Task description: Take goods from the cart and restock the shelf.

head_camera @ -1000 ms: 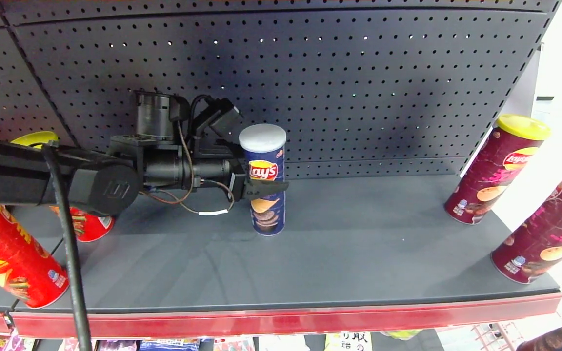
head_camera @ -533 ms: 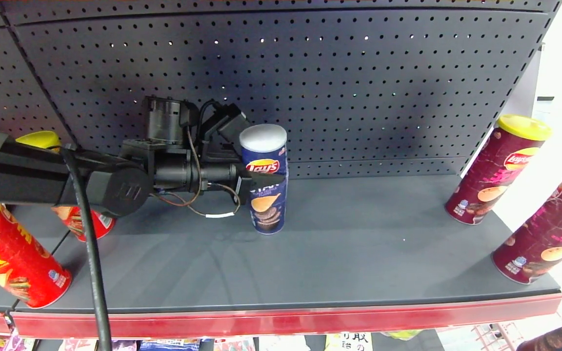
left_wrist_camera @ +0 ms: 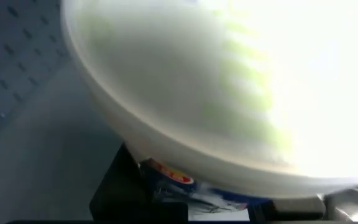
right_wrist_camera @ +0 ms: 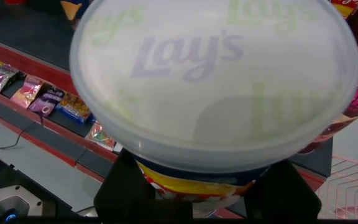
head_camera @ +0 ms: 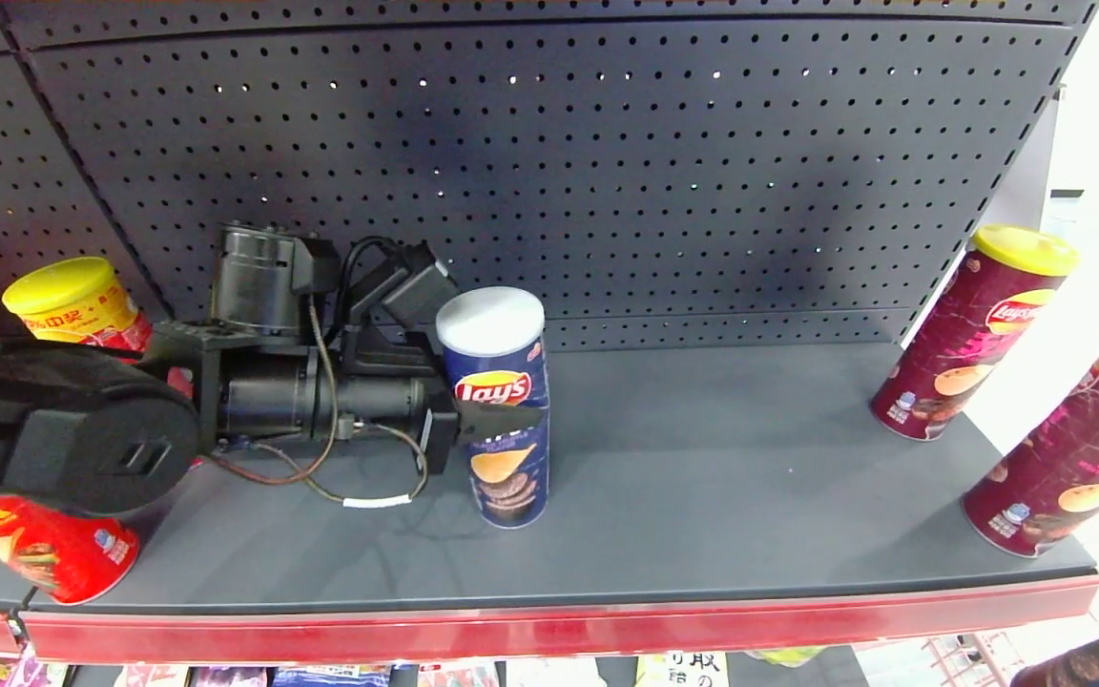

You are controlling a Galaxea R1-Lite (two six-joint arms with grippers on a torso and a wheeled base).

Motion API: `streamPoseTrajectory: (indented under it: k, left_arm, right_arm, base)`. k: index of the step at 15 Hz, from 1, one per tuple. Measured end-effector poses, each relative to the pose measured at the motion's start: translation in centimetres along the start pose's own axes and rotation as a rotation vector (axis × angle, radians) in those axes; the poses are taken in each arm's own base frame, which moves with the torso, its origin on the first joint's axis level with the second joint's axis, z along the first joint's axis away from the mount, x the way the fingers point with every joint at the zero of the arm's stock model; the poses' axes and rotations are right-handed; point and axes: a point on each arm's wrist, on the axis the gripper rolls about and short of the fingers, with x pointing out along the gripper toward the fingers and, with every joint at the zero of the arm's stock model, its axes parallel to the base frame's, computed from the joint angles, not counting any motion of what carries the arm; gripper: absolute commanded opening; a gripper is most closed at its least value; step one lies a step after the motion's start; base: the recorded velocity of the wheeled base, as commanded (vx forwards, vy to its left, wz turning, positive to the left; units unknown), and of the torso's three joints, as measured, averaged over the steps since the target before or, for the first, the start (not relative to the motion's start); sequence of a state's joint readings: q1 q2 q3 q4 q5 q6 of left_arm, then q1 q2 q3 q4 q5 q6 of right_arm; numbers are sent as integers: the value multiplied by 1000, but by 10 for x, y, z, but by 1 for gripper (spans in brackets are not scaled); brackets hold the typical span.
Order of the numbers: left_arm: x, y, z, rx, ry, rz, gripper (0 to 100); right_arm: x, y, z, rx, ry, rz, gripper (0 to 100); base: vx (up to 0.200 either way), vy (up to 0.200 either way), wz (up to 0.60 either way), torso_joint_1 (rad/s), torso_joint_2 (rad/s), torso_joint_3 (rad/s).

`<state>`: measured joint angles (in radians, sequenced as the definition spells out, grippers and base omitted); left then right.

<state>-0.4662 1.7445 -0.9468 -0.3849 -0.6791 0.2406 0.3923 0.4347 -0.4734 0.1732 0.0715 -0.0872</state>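
Note:
A blue chip can (head_camera: 508, 477) with a white lid stands upright near the middle of the grey shelf (head_camera: 721, 458). My left gripper (head_camera: 519, 408) comes in from the left and is shut on the can at mid-height. The left wrist view has the can's white lid (left_wrist_camera: 229, 93) right in front of it. In the right wrist view my right gripper (right_wrist_camera: 205, 198) is shut on a second chip can (right_wrist_camera: 210, 68), which has a white lid and a yellow and blue body, with a black finger on each side.
Red cans (head_camera: 39, 553) and a yellow-lidded can (head_camera: 72, 298) crowd the shelf's left end. Two maroon cans (head_camera: 974, 334) (head_camera: 1074, 448) stand at the right end. A pegboard (head_camera: 607, 172) closes the back, and a red strip (head_camera: 559, 628) marks the front edge. Snack packets (right_wrist_camera: 42, 93) lie on a lower shelf.
My left arm has drawn the blue can toward the shelf's front and slightly left. The gripper has closed on it. The other cans have not moved.

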Motion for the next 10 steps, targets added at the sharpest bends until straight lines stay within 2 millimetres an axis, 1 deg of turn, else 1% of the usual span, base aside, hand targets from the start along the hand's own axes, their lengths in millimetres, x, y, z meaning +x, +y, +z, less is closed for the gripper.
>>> streamPoseTrajectory:
  k: [3,5,7,10]
  left_arm:
    - [-12,-19,-4,-2,9,-19,0]
    - [-14,-28,-2,12,4,-31,0]
    - [-14,-33,-2,19,3,-40,0]
    - [-11,-32,-2,22,1,-39,0]
  right_arm:
    - [0,0,-1,1,5,0,0]
    - [1,0,-2,1,7,1,0]
    - [1,0,-2,1,8,1,0]
    - [1,0,-1,0,7,1,0]
  base:
    - [0,0,0,0,0,0]
    - [0,0,0,0,0,0]
    - [0,0,0,0,0,0]
    - [0,0,0,0,0,0]
